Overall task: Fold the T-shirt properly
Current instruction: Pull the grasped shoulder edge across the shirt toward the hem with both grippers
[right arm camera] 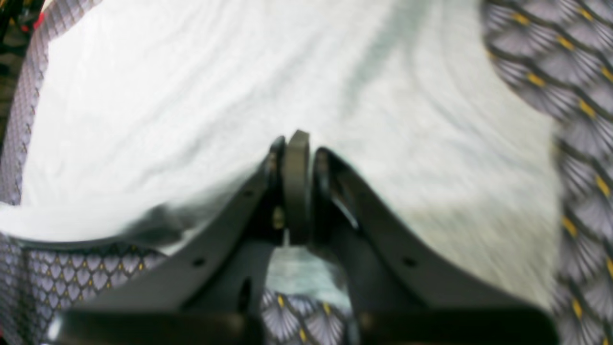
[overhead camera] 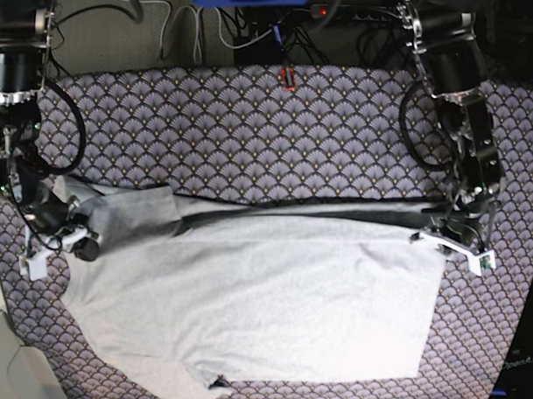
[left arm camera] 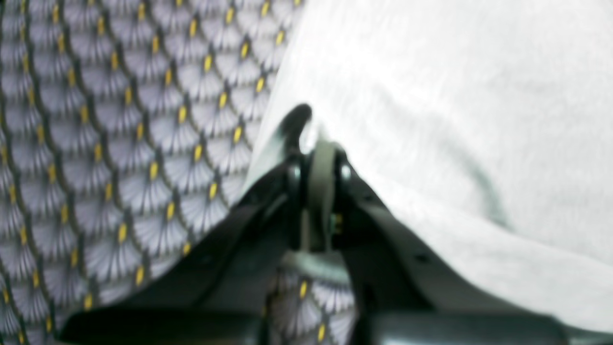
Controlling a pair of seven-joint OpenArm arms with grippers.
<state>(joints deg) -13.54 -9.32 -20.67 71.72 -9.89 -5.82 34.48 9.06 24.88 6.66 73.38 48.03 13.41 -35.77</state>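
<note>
The light grey T-shirt [overhead camera: 253, 314] lies spread on the fan-patterned tablecloth [overhead camera: 273, 138], with its far edge pulled into a taut line between both grippers. My left gripper [overhead camera: 438, 230], on the right of the base view, is shut on the shirt's edge; the left wrist view shows the jaws [left arm camera: 318, 148] pinching a fold of the shirt [left arm camera: 455, 120]. My right gripper [overhead camera: 75, 234], on the left of the base view, is shut on the fabric near a bunched sleeve [overhead camera: 127, 213]; the right wrist view shows the jaws [right arm camera: 297, 143] closed on the shirt [right arm camera: 191, 105]. Faint white lettering shows at the bottom right of the base view.
The tablecloth covers the whole table [left arm camera: 119, 143]. Cables and a power strip [overhead camera: 243, 25] run along the back edge, with a small red item [overhead camera: 286, 76] near it. The table's corner and floor show at the bottom left [overhead camera: 10, 366].
</note>
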